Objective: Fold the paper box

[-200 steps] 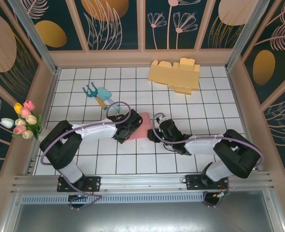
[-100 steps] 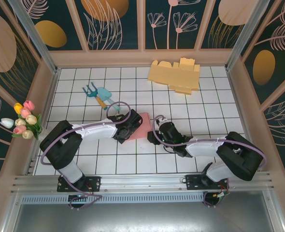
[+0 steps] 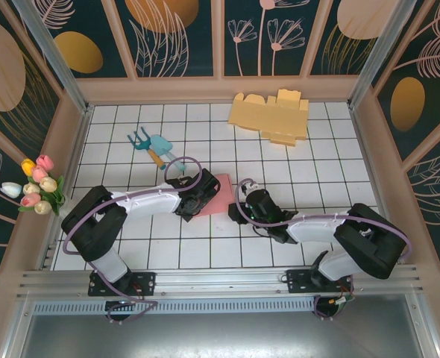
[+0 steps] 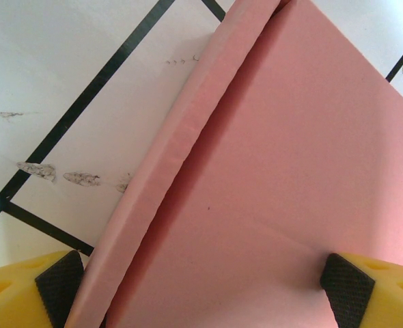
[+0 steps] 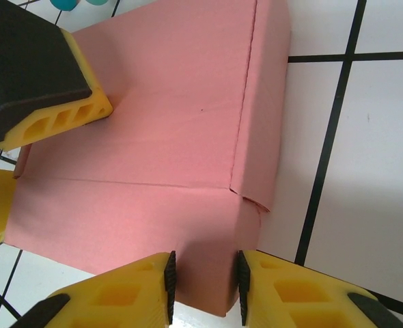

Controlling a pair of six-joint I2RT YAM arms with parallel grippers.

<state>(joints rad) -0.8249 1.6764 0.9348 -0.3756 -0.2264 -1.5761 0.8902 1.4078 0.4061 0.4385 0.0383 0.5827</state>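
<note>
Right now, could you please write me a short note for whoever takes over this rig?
Left gripper: open, straddling one side wall of the pink paper box, which sits mid tiled table.
Right gripper: closing on another wall of it, near a corner.
Done: walls partly raised, it seems.
Left: finish the folds. A yellow flat box blank lies untouched at the far edge.

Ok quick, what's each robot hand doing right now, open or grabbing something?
Left gripper: jaws open wide across the pink paper box.
Right gripper: jaws closing on that box's edge.
</note>
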